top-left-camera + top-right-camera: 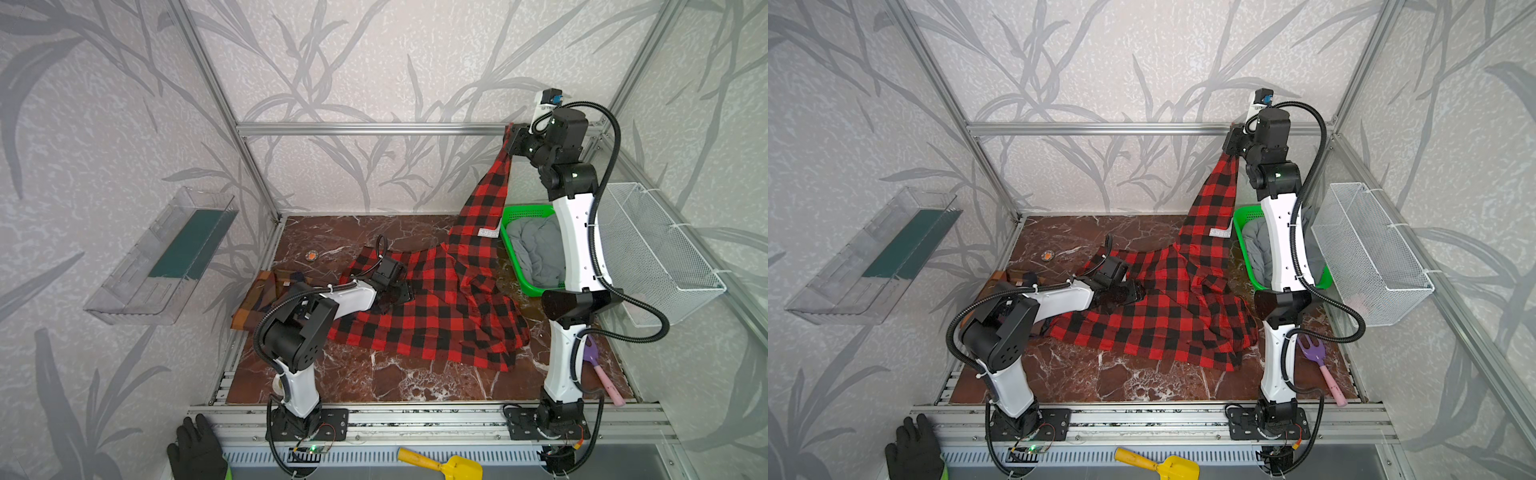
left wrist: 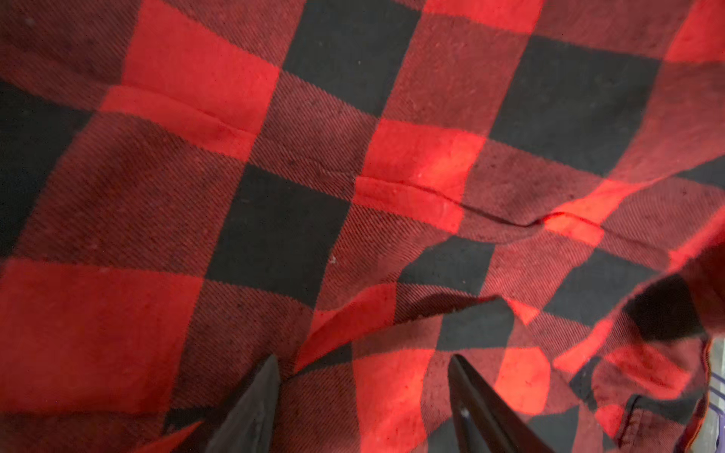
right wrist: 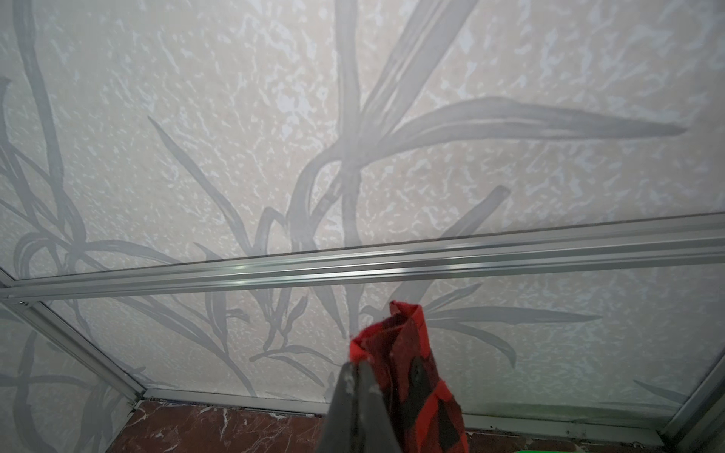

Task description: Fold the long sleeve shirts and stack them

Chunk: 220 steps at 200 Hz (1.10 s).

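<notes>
The red-and-black buffalo check shirt (image 1: 436,320) (image 1: 1163,320) lies spread and rumpled on the marble table in both top views. One sleeve is pulled up tight to my right gripper (image 1: 510,135) (image 1: 1230,141), high by the rear rail. It is shut on the sleeve end (image 3: 408,353), fingers pressed together (image 3: 357,366). My left gripper (image 1: 401,291) (image 1: 1136,291) sits low on the shirt's left part. It is open (image 2: 364,359), fingers astride flat cloth (image 2: 353,196). The brown, orange and navy plaid shirt (image 1: 266,295) (image 1: 1017,276) lies folded at the left edge, partly hidden by my left arm.
A green basket (image 1: 524,212) holding grey cloth stands back right, behind my right arm. A white wire basket (image 1: 656,257) hangs on the right wall, a clear bin (image 1: 166,257) on the left. A purple-and-pink fork (image 1: 602,374) and a small orange disc (image 1: 311,255) lie on the table.
</notes>
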Tool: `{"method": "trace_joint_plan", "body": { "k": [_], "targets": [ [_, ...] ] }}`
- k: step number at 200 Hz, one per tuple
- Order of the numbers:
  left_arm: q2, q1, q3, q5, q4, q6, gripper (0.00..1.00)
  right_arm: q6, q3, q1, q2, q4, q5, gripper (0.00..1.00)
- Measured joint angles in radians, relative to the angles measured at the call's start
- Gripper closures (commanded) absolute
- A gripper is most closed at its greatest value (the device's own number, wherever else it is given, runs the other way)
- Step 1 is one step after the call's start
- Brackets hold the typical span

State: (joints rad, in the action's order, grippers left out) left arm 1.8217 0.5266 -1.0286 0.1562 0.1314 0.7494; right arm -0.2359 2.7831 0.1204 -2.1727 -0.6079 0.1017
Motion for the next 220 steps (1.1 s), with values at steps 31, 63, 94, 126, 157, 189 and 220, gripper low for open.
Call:
{"method": "trace_joint_plan", "body": {
  "k": [31,63,94,126,157,189,220],
  "targets": [
    [-0.018,-0.078,-0.051,-0.03,0.185,-0.011,0.27,0.014,0.0,-0.001,-0.023,-0.005,0.027,1.0],
    [-0.018,-0.188,-0.18,-0.108,0.369,-0.011,0.26,0.025,0.0,0.0,-0.024,-0.008,0.052,1.0],
    [-0.006,-0.244,-0.358,-0.153,0.453,-0.015,0.26,0.031,0.0,0.001,-0.024,-0.016,0.06,1.0],
    [0.032,-0.245,-0.46,-0.202,0.474,-0.034,0.26,0.056,-0.011,0.002,-0.022,-0.038,0.002,1.0],
    [0.147,-0.26,-0.579,-0.253,0.533,-0.065,0.26,0.092,-0.065,0.002,-0.002,-0.065,-0.101,1.0],
    [0.291,-0.293,-0.734,-0.303,0.608,-0.089,0.25,0.115,-0.117,0.002,0.021,-0.074,-0.151,1.0],
    [0.386,-0.33,-0.837,-0.333,0.664,-0.112,0.26,0.127,-0.166,0.007,0.062,-0.071,-0.15,1.0]
  ]
}}
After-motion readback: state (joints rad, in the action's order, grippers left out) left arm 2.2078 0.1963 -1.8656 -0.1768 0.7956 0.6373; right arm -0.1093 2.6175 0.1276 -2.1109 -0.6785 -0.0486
